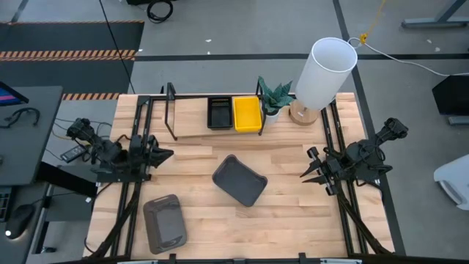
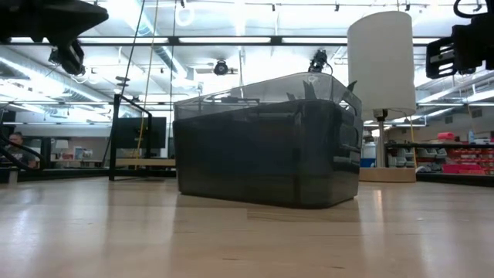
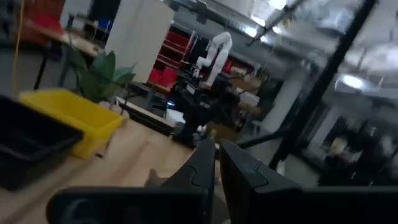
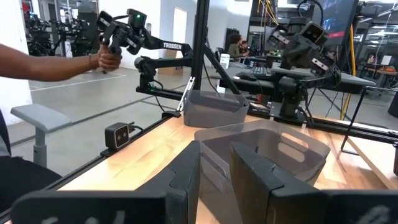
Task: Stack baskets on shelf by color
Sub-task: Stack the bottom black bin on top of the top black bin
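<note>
Smoky-grey translucent plastic basket [image 1: 239,180] sits mid-desk, another [image 1: 165,222] near my left; black [image 1: 219,112] and yellow [image 1: 247,114] baskets rest on the light-wood shelf [image 1: 192,126]. My left jaws [image 1: 165,154] are nearly closed, empty; right jaws [image 1: 307,164] slightly parted, empty.

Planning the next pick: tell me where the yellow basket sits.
In the high view the yellow basket sits on the shelf at the table's far edge, between a black basket and the plant.

Two baskets [image 1: 235,114] side by side on shelf [image 1: 192,125].
</note>
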### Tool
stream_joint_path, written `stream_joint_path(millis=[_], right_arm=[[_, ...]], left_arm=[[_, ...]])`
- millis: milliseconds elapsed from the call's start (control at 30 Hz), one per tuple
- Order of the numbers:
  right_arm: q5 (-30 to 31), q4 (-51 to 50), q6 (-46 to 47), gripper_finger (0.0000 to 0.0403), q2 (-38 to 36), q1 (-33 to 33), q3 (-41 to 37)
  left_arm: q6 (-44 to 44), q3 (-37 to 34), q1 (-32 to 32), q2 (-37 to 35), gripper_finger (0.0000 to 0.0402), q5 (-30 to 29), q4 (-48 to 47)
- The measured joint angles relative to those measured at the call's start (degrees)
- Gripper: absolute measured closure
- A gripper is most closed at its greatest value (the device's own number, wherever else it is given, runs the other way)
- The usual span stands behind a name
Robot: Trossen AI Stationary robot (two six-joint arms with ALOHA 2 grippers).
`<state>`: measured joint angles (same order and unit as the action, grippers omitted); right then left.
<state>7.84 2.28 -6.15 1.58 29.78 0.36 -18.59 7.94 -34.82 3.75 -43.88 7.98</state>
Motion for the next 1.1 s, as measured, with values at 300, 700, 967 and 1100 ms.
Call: stream_joint_path(millis=[300, 700, 967, 1100], right_arm=[[0.0, 0.0, 0.0, 0.0313, 0.0, 0.0, 0.0], [0.0, 0.0, 0.0, 0.0313, 0.0, 0.0, 0.0], [0.0, 0.0, 0.0, 0.0313, 0.0, 0.0, 0.0], [0.0, 0.0, 0.0, 0.0313, 0.0, 0.0, 0.0]], left_arm=[[-9.3, 2.8, 0.9, 7.6, 0.0396, 0.0, -0.2], [-41.4, 21.6, 0.8, 34.5, 0.0395, 18.4, -23.8], [-54.6, 28.3, -1.2, 52.2, 0.0395, 31.6, -24.7], [-56.9, 34.4, -3.5, 59.4, 0.0395, 32.9, -27.0]])
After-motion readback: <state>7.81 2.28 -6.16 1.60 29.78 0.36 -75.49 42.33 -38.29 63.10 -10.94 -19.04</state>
